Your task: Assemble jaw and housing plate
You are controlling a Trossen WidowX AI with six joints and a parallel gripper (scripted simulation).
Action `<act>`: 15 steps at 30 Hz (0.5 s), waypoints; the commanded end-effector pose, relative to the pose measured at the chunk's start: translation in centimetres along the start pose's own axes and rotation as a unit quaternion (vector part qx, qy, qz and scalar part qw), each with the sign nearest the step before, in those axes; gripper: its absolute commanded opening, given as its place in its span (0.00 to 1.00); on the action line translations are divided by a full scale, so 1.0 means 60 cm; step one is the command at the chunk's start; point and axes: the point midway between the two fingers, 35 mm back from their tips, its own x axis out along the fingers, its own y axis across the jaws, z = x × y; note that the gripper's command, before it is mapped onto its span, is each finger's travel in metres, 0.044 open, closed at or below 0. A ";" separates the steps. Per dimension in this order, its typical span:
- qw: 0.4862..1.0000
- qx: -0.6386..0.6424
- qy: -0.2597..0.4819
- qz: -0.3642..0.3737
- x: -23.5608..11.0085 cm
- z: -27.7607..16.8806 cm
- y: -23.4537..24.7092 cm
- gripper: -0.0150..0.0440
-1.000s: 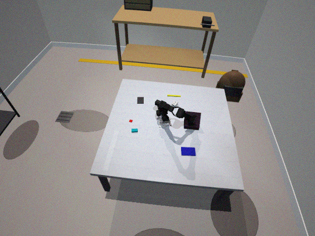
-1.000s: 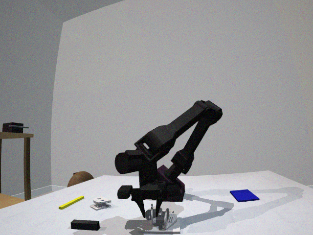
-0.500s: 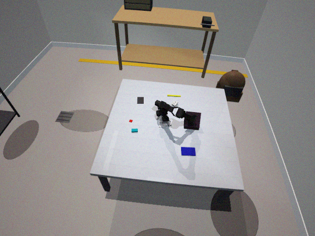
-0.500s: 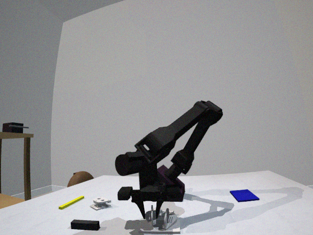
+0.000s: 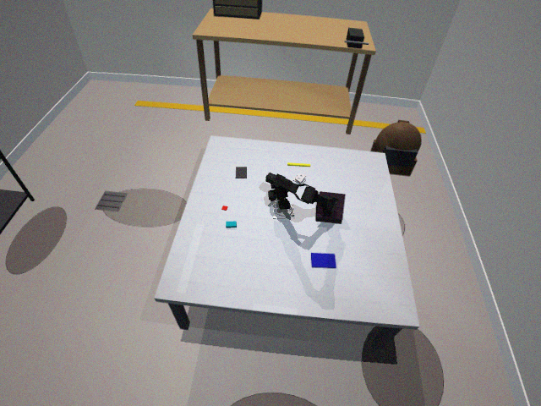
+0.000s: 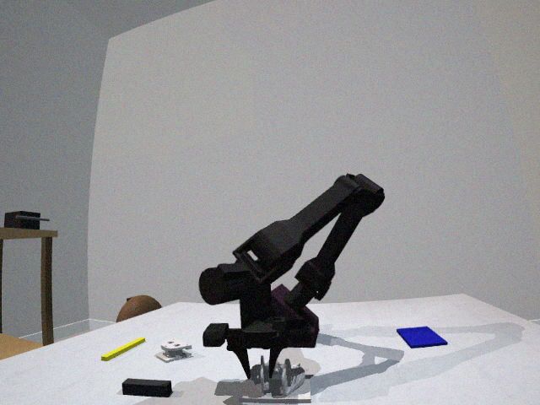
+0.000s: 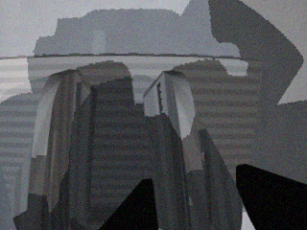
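1. Top: white table (image 5: 244,279) (image 6: 370,315) mid-frame, grey-walled room; wooden bench (image 5: 284,30) (image 6: 28,233) upper centre; red chip (image 5: 224,207) left of centre, only here.
2. Exterior: gripper (image 5: 285,205) (image 6: 260,375) (image 7: 195,182) lower centre — clamped on a grey jaw (image 6: 262,371) (image 7: 184,107).
3. Wrist: second jaw (image 7: 55,126) (image 6: 285,375) at left, ribbed base (image 7: 225,120) beneath — ribbing clearest here.
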 end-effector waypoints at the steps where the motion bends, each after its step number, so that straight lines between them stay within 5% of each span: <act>1: 1.000 0.002 -0.002 0.002 0.002 0.001 0.001 0.48; 15: 1.000 0.002 -0.002 0.002 0.007 0.001 0.001 0.48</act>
